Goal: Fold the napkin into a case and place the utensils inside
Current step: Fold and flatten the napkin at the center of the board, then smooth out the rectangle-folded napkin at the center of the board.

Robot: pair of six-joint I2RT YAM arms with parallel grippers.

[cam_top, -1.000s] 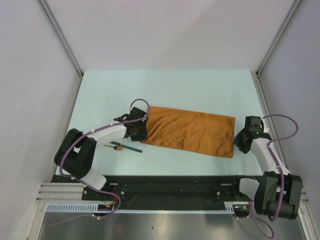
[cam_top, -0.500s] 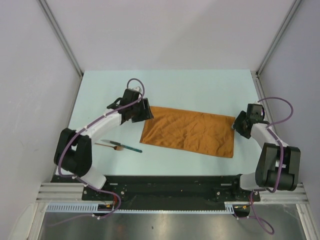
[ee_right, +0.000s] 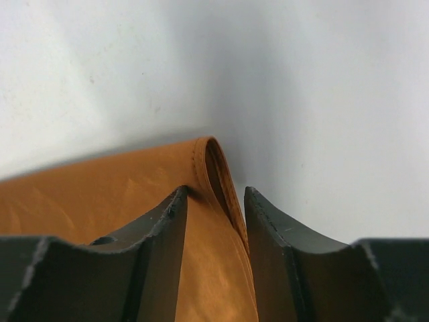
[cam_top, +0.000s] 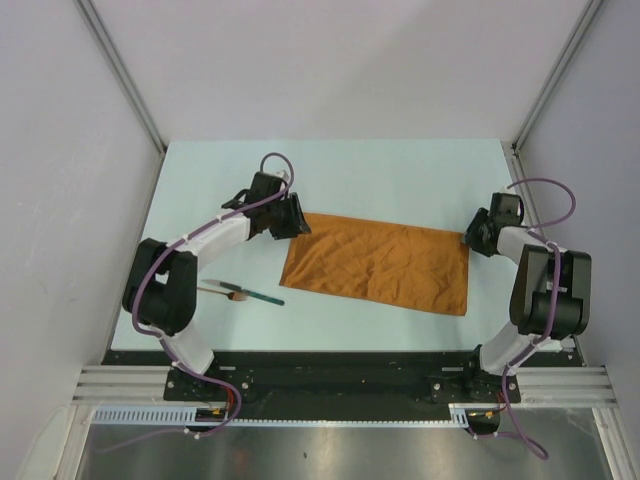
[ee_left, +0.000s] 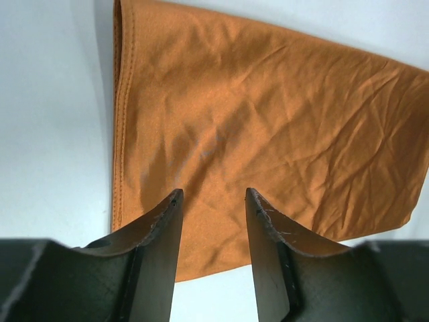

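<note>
The rust-orange square cloth napkin [cam_top: 378, 265], folded in half into a wide creased rectangle, lies flat in the middle of the pale green table [cam_top: 380, 175]. It has not moved in the last half second.

The left gripper [cam_top: 296, 218] is at the napkin's far left corner. A second ago it was lower, over the left short edge, which now lies uncovered. In the left wrist view its jaws stand partly apart above the cloth [ee_left: 268, 121] and have hold of nothing.

The right gripper [cam_top: 468, 240] has moved from the middle of the right short edge up to the far right corner, and its arm is now stretched out further. In the right wrist view its jaws are also partly apart. The doubled, hemmed corner [ee_right: 208, 161] lies in the gap between them and does not look pinched.

The utensils [cam_top: 248, 293], one thin piece with a dark teal handle and one pale wooden piece with a brown end, lie together on the table left of the napkin, where they were before.
</note>
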